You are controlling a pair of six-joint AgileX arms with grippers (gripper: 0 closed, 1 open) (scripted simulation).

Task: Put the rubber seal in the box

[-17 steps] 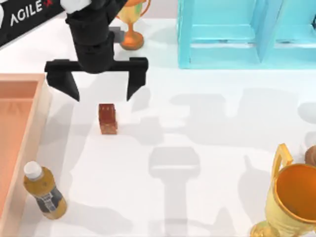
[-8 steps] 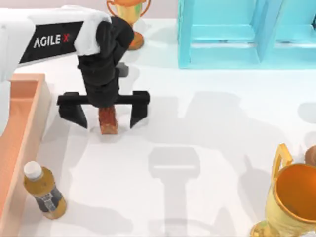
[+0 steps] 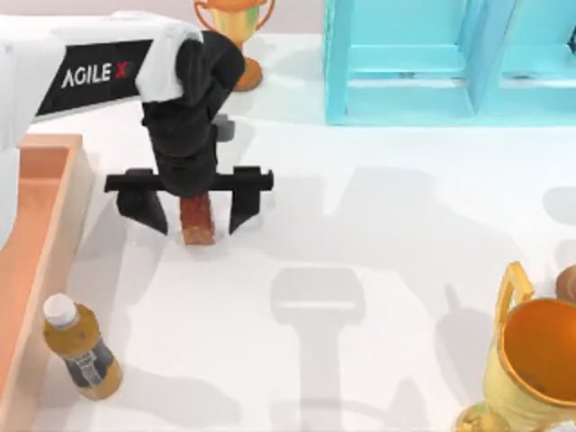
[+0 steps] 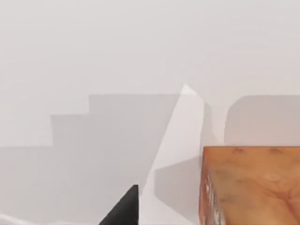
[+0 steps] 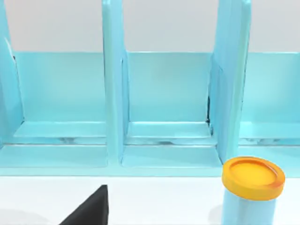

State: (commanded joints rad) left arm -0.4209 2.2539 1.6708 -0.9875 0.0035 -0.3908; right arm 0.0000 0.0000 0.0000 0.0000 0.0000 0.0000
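Fingers on the left gripper (image 3: 196, 209) are spread wide and straddle the rubber seal (image 3: 198, 220), one black finger off to each side with clear gaps, so nothing's gripped yet. The seal stands upright on the white table (image 3: 378, 270), left of centre, just right of the box (image 3: 40, 252), whose wood rim runs along the table's left edge. The left wrist view has the seal's marbled reddish-brown side (image 4: 251, 185) up close, with one fingertip (image 4: 124, 208) well clear of it.

Handling-wise, I'd guess it's light and rigid, a small blocky thing with flat sides, so pinching the two opposite faces around mid-height should hold fine. It's tall for its footprint though, so an uneven close could tip it.

Nearby: an amber bottle (image 3: 81, 351) near the box's corner, gold trophies at far (image 3: 236, 36) and near right (image 3: 531, 369), and a turquoise shelf unit (image 3: 450, 63) at the far side. The right arm's parked facing that shelf.
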